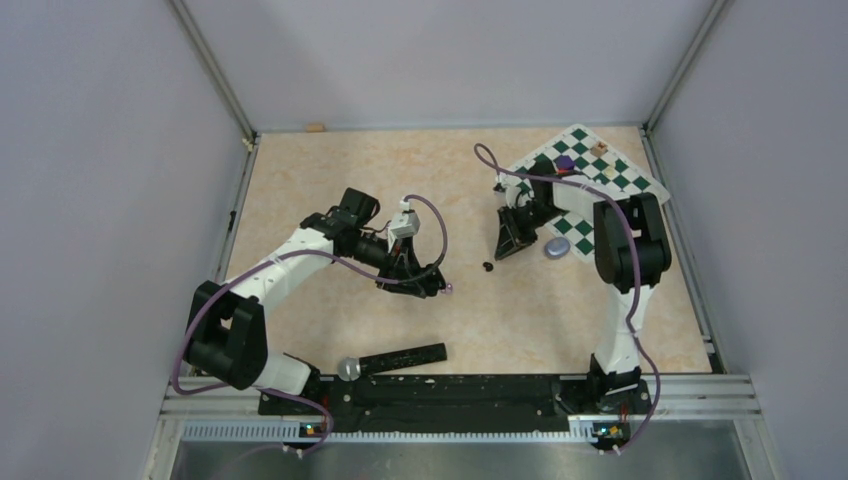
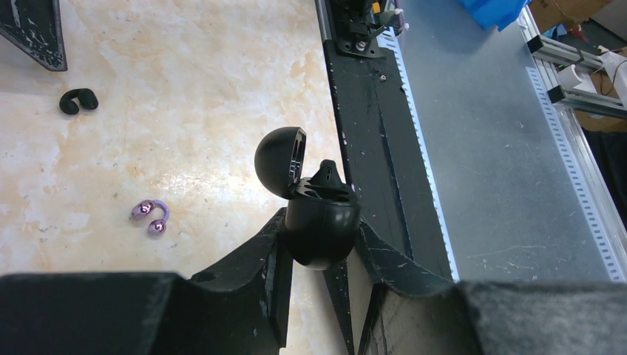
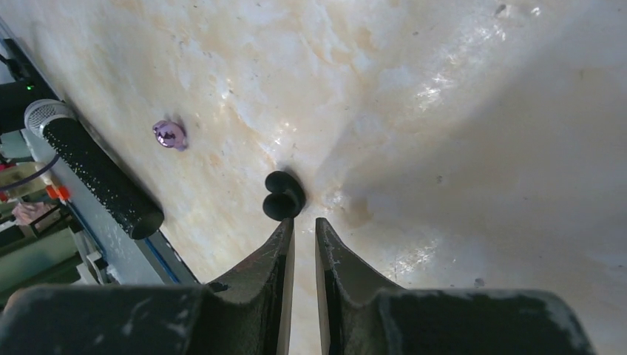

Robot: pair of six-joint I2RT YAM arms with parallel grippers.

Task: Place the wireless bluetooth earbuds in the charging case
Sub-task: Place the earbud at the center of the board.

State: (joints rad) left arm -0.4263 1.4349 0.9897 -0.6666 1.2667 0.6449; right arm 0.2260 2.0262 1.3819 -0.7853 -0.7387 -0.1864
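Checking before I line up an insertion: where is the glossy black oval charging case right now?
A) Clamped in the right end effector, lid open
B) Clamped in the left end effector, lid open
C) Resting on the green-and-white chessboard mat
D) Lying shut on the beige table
B: the left wrist view shows the left end effector closed around the glossy black oval charging case, with its domed lid swung open.

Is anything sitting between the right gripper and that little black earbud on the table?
Nothing visible does. The black earbud lies on the bare table just in front of the right gripper, whose jaws stand slightly apart. The lilac earbud and the microphone lie off to one side, out of the path.
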